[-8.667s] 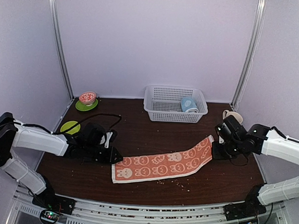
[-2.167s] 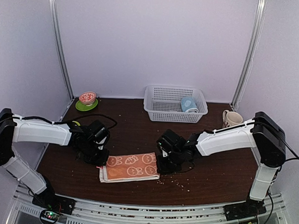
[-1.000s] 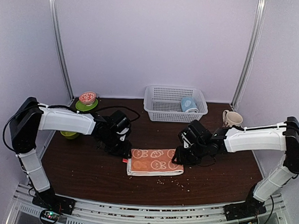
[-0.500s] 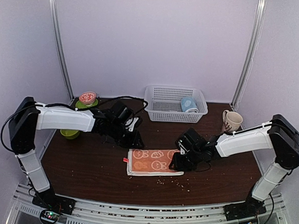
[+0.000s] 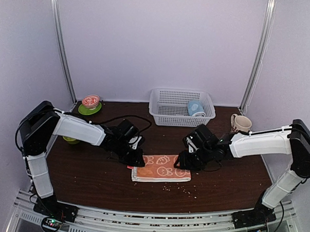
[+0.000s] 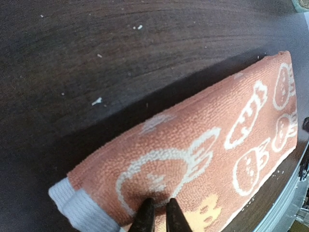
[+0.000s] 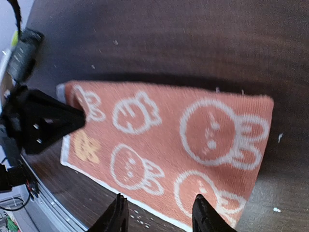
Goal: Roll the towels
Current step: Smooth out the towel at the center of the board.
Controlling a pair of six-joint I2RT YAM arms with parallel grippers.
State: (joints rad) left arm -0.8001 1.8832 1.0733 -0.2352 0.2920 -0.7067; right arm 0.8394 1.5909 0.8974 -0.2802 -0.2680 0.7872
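The orange-red towel (image 5: 161,168) with white rabbit outlines lies folded into a small rectangle on the brown table. My left gripper (image 5: 136,159) is shut, and its tips (image 6: 158,217) press into the towel (image 6: 217,140) near its left end. My right gripper (image 5: 183,161) hovers over the towel's right end. It is partly open and empty (image 7: 159,217), with the towel (image 7: 193,145) spread below it. The left gripper also shows in the right wrist view (image 7: 43,123). A light blue bundle (image 5: 195,108), apparently the second towel, lies in the white basket (image 5: 167,119).
The basket stands at the back centre. A beige mug (image 5: 240,122) is at the back right. A red bowl on a green plate (image 5: 90,104) is at the back left, and another green dish (image 5: 68,139) sits behind the left arm. Crumbs are scattered near the towel's front edge.
The towel went from a long strip to a small folded rectangle. In the last half second my left gripper came down onto its left end and my right gripper shifted slightly over its right end.
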